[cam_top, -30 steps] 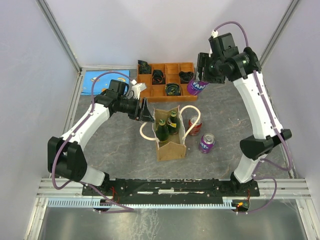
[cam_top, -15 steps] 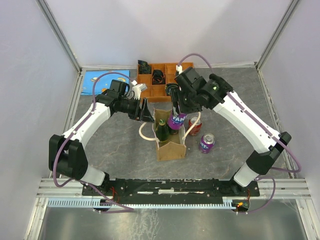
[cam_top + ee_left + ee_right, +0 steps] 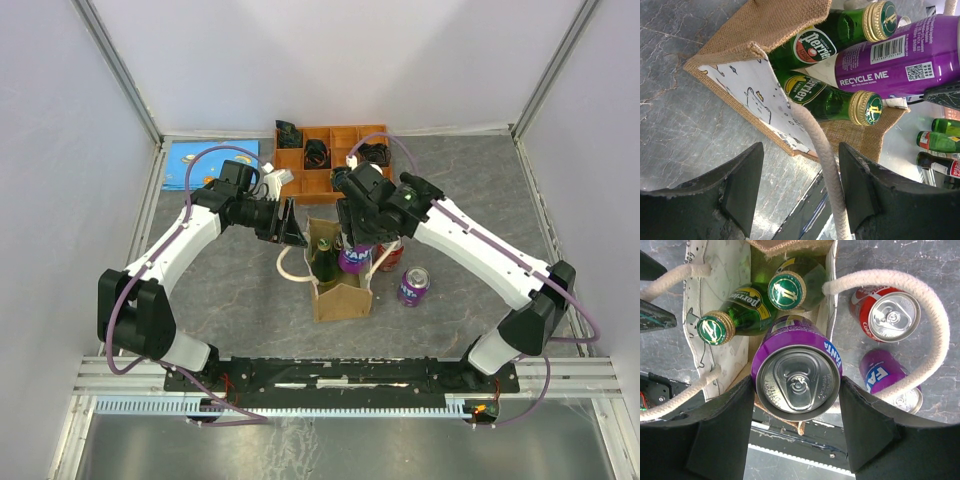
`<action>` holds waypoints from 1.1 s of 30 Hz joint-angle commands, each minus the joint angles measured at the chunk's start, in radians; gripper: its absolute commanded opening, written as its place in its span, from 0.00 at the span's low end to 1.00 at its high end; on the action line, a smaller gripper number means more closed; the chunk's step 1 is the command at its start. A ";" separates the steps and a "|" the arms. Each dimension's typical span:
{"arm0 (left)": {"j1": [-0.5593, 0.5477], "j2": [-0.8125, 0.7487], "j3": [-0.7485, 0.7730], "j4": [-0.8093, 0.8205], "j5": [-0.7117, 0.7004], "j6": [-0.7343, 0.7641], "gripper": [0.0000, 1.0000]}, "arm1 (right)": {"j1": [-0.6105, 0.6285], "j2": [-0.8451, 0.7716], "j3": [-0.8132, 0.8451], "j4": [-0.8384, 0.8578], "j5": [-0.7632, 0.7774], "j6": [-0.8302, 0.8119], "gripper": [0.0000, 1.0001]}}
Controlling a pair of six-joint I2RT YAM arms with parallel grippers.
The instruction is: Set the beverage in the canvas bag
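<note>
The canvas bag (image 3: 342, 295) stands upright mid-table, with two green Perrier bottles (image 3: 785, 290) inside. My right gripper (image 3: 358, 245) is shut on a purple Fanta can (image 3: 797, 382) and holds it upright in the bag's mouth, beside the bottles. The can also shows in the left wrist view (image 3: 890, 55), above the bag's woven wall (image 3: 775, 25). My left gripper (image 3: 292, 232) is open at the bag's far left edge. The bag's cream rope handle (image 3: 827, 165) runs between its fingers, close to the right one.
A red can (image 3: 887, 315) and a second purple Fanta can (image 3: 413, 286) stand on the table right of the bag. A wooden compartment tray (image 3: 330, 160) with black parts sits at the back. A blue booklet (image 3: 195, 160) lies back left.
My right arm swung from the back right near the tray to over the bag and lowered the purple can into its mouth. The left arm stayed put.
</note>
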 commanded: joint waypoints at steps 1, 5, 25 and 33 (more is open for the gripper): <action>0.000 -0.010 0.039 -0.016 0.007 0.053 0.68 | 0.017 -0.017 -0.004 0.127 0.070 0.009 0.00; 0.000 -0.016 0.039 -0.021 0.007 0.057 0.68 | 0.039 0.003 -0.034 0.152 0.108 0.001 0.00; 0.000 -0.012 0.045 -0.042 0.012 0.076 0.68 | 0.168 -0.022 -0.341 0.459 0.336 -0.066 0.00; 0.000 -0.015 0.042 -0.059 0.011 0.092 0.68 | 0.170 -0.064 -0.462 0.576 0.392 -0.070 0.00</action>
